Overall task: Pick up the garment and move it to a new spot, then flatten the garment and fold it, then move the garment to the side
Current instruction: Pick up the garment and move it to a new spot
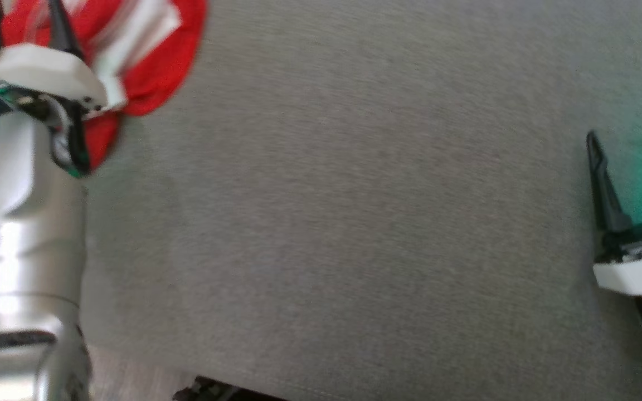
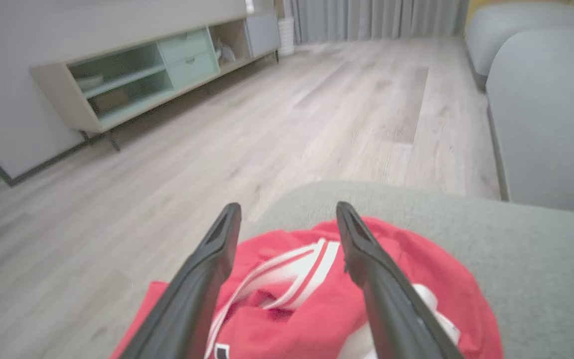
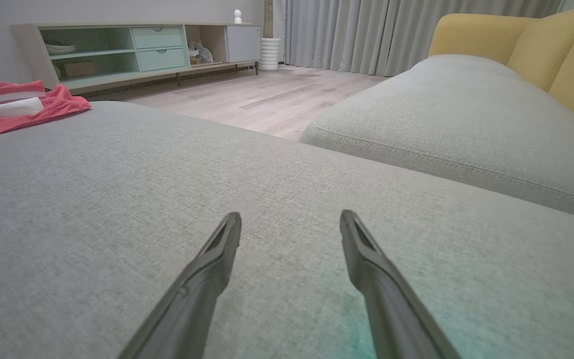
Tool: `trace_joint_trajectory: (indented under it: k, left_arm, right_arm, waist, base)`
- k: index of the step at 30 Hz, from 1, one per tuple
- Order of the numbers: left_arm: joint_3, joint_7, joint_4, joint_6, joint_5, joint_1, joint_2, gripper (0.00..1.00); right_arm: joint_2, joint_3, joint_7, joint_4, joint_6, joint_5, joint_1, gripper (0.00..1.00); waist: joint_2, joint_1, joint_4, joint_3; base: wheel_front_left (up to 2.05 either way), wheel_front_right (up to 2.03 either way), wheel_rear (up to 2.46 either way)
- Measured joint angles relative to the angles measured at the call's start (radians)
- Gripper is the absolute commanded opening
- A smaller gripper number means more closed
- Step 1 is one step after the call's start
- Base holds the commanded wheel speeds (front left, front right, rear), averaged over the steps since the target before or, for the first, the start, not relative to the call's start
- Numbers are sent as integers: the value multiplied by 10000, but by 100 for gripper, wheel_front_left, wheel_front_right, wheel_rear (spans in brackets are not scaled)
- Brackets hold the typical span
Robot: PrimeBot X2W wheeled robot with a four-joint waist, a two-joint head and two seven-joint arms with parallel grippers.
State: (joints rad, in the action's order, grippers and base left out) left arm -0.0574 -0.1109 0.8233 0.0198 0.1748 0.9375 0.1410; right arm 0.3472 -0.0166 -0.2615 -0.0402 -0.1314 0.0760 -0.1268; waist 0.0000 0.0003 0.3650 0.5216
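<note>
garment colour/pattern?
The garment is red with white stripes, best seen in the left wrist view.

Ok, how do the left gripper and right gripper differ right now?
The left gripper is over the red garment; the right gripper is over bare grey cushion. The left gripper is at the cushion's edge by the floor; the right gripper is well inside it. Both are open, gripping nothing.

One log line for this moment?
left gripper: open over red garment | right gripper: open over grey cushion | red garment: crumpled near cushion edge
</note>
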Motion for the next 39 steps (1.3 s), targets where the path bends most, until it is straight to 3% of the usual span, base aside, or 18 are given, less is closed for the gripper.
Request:
trace_joint_trajectory:
  k: [7,8,9,10,16,21,31,39]
  left_arm:
    - [-462,1567,2934,-205,560,914,522,100]
    - [-514,1567,3062,-259,635,989,606,47]
    - [-568,1540,3166,-387,704,1130,740,47]
    - [-625,1396,3219,-412,763,1270,821,0]
    - [54,-522,3319,-648,79,1140,1267,0]
    - [646,-1135,2420,-859,-407,1151,1603,0]
    - [1789,-961,-213,-1438,-581,920,1737,0]
    - [2857,359,-3281,-1448,999,-1077,1266,0]
  right_arm:
    - [52,59,-127,598,0,-31,-554,100]
    - [52,102,-128,656,0,-31,-600,100]
    - [46,107,-128,713,0,-36,-667,100]
    - [33,117,-142,744,0,-59,-716,100]
    - [-366,-63,-121,-102,0,-69,-832,100]
    - [-1072,-635,-10,-963,0,13,-70,100]
    - [-2238,-1333,-4,-1521,0,188,901,100]
    - [-2435,-1559,35,-1478,0,213,1811,100]
  waist:
    - [0,-2,-934,906]
    - [0,-3,-1037,1013]
    - [0,-4,-1131,1101]
    - [0,-3,-1213,1164]
    - [0,0,-1452,520]
    - [0,-2,-1644,-672]
    - [1,-6,-2566,-3219]
    - [1,-6,-4569,-4571]
  base:
    - [0,0,0]
    - [0,0,0]
    - [0,0,0]
    - [0,0,0]
    - [0,0,0]
    - [0,0,0]
    - [0,0,0]
    - [0,0,0]
